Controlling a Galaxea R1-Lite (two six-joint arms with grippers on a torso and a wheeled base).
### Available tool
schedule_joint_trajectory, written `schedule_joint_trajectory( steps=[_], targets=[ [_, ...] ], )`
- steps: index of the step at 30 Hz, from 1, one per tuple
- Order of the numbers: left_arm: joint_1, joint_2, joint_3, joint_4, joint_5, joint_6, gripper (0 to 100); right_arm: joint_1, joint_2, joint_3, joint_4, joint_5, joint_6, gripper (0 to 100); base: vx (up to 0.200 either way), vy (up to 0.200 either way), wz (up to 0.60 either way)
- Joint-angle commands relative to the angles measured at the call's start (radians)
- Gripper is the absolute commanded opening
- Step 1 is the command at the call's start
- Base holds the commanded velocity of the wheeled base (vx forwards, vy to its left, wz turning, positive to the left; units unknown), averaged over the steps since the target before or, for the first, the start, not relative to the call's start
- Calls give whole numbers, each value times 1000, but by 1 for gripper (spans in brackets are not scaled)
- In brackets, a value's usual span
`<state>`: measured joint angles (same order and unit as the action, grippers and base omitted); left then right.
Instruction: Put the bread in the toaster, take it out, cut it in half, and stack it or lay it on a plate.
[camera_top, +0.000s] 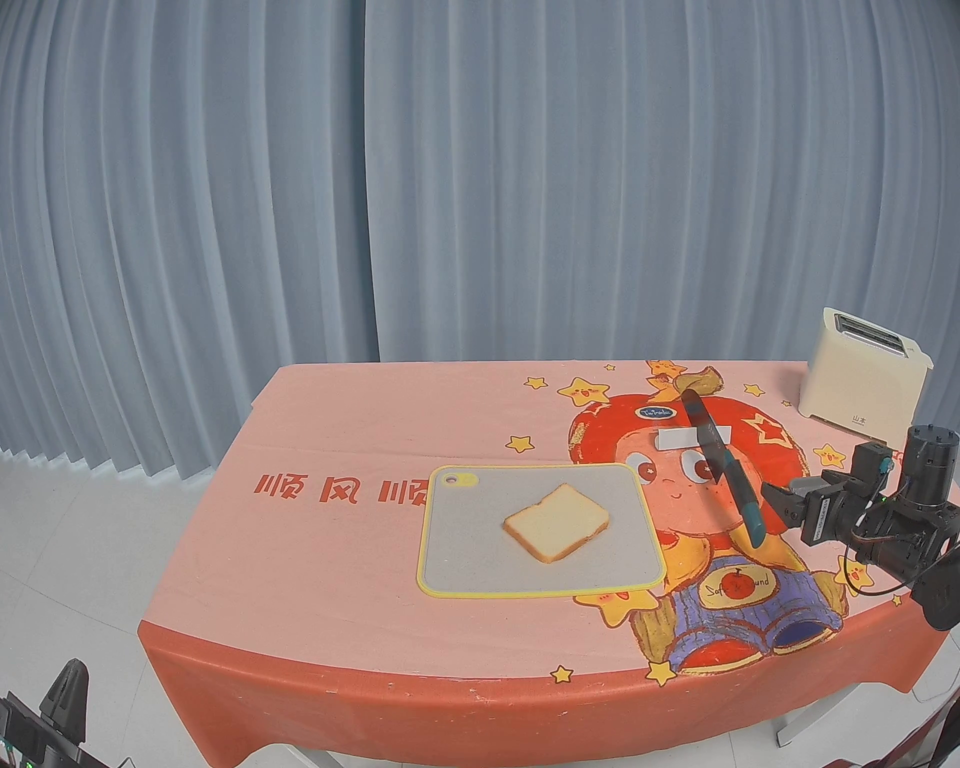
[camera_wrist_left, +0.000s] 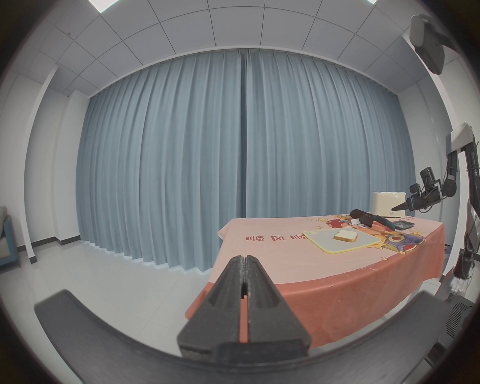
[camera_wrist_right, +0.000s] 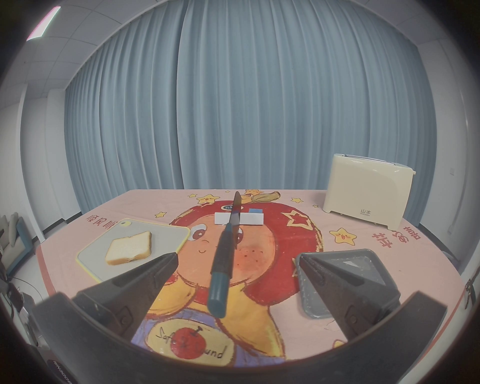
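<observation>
Blue curtains (camera_top: 500, 180) are hanging behind the table (camera_top: 350, 600), with the toaster (camera_top: 862, 385) standing far right. Bread (camera_top: 557, 522) is lying on the cutting board (camera_top: 470, 560). The right gripper (camera_wrist_right: 236, 260) is gaping wide at the propped knife (camera_top: 722, 462). An off-centre pinch risks rolling it off its rest (camera_top: 680, 438). The left gripper (camera_wrist_left: 243, 260) is hanging low, pinched together.

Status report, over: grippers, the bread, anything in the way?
Left gripper shut, off the table. Right gripper open, by the knife. Bread whole on the cutting board, uncut. Nothing blocking it.
</observation>
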<state>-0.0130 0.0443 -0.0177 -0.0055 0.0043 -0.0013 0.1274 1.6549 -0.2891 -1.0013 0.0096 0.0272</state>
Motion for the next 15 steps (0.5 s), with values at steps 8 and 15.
schedule_joint_trajectory(
  steps=[8,15],
  targets=[
    [1,0,18,-1,-1,0,0,98,32,-59,6,-62,-1,100,0,0,0],
    [1,0,18,-1,0,-2,0,106,112,-186,70,-65,2,100,0,0,0]
  ],
)
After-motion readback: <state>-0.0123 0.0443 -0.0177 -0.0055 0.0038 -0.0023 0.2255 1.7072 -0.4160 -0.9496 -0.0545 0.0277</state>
